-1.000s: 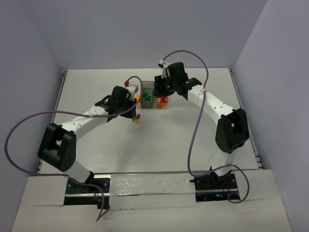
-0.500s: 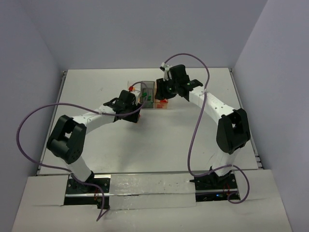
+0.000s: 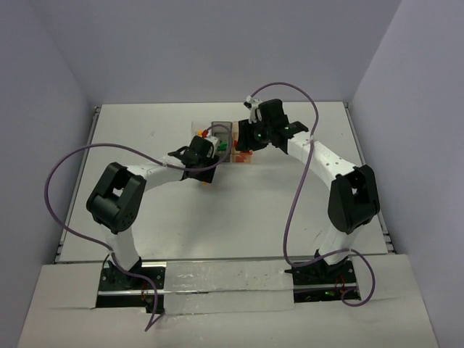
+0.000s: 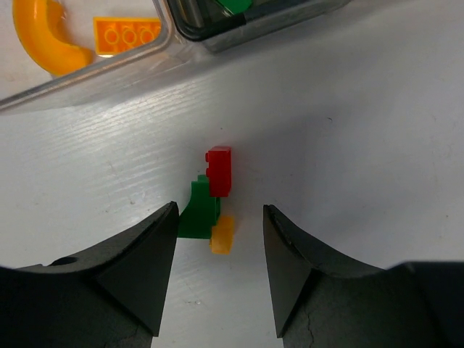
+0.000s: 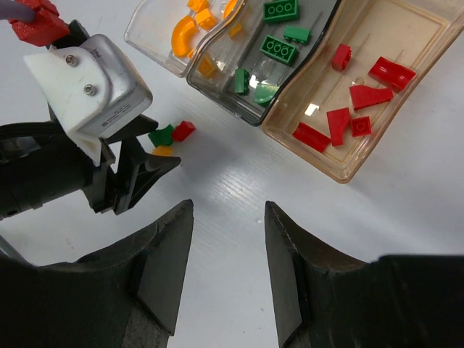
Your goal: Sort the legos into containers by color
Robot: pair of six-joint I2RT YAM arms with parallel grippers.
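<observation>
1. My left pincer [image 4: 219, 207]: spread, pinching nothing, low over the surface [image 4: 362, 145].
2. Three loose bricks, clustered and touching, lying on the surface between its fingers: red brick [image 4: 220, 171] farthest out, green brick [image 4: 198, 215] just beside one finger, yellow brick [image 4: 222, 236] nearest the palm.
3. My right pincer [image 5: 229, 204]: spread, empty, hanging above the surface near the bins.
4. Clear bin [image 5: 138, 30], end of the row: yellow pieces [image 5: 181, 32], one curved.
5. Grey bin [image 5: 217, 90], middle: green pieces [image 5: 279, 48].
6. Amber bin [image 5: 348, 170], other end: red pieces [image 5: 337, 123].
7. Loose cluster: outside the bins, near the clear and grey ones.
</observation>
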